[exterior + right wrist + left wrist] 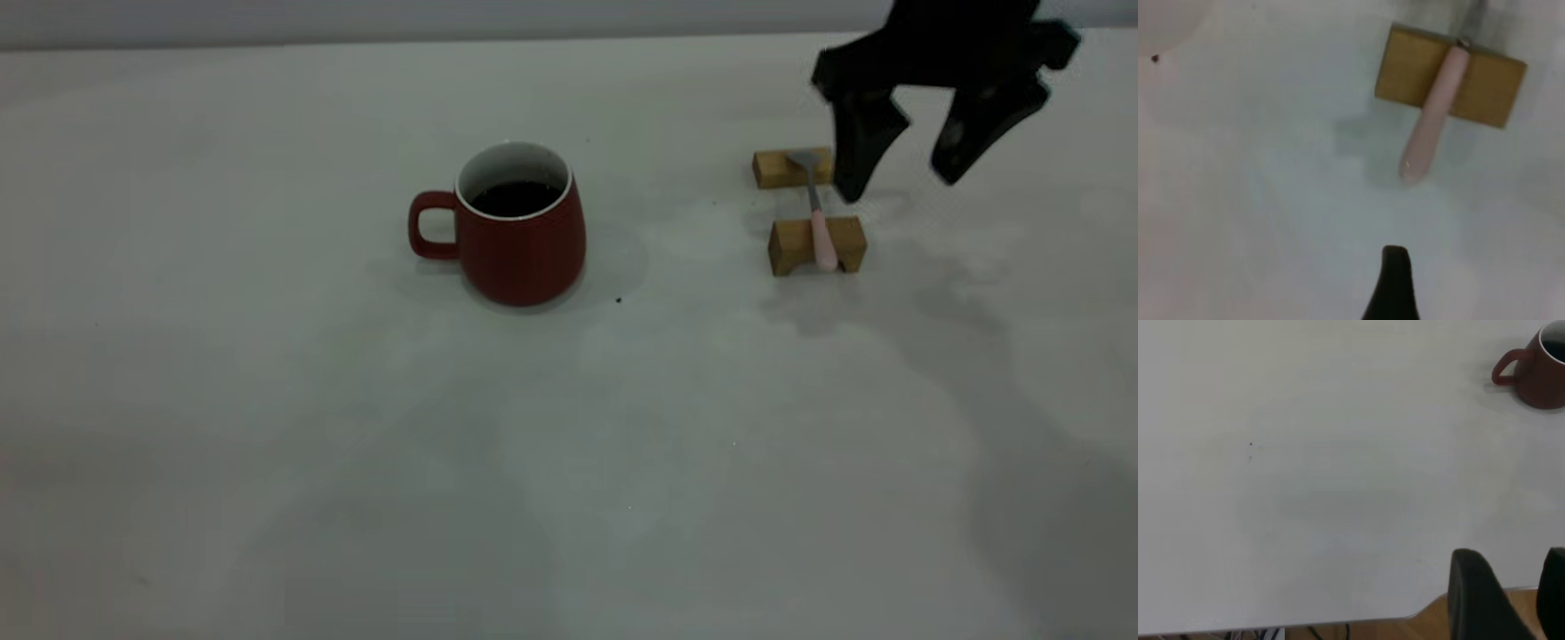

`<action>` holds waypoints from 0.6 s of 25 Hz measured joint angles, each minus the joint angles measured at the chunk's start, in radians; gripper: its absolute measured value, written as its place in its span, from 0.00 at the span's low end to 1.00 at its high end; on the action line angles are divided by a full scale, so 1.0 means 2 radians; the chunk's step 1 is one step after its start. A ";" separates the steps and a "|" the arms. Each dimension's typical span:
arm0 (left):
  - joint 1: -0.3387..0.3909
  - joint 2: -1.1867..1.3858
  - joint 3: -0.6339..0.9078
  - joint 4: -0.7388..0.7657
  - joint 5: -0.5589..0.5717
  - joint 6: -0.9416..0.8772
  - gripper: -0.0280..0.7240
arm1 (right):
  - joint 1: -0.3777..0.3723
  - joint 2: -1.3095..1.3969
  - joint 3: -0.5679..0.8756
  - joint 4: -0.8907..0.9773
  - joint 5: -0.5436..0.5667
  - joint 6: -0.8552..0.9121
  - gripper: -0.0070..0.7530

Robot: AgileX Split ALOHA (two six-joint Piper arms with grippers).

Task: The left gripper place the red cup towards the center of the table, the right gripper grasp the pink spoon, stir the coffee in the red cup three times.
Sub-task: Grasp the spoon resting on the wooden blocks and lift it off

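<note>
Exterior view: the right gripper [900, 180] (fingers spread, empty) hangs beside the slim pink spoon [820, 224] on wooden blocks [816, 246].

We note the off-white table [267, 444], red cup [520, 240] standing near centre, two wooden blocks [816, 244] to its right, a few dark specks [619, 300], possibly crumbs.
</note>
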 joint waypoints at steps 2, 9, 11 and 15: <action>0.000 0.000 0.000 0.000 0.000 0.000 0.43 | 0.000 0.020 -0.018 0.001 0.002 0.000 0.97; 0.000 0.000 0.000 0.000 0.000 0.000 0.43 | 0.008 0.057 -0.040 0.018 -0.010 -0.004 0.97; 0.000 0.000 0.000 0.000 0.000 0.000 0.43 | 0.010 0.066 -0.041 0.021 -0.023 -0.005 0.97; 0.000 0.000 0.000 0.000 0.000 0.000 0.43 | 0.011 0.080 -0.042 0.024 -0.028 -0.005 0.96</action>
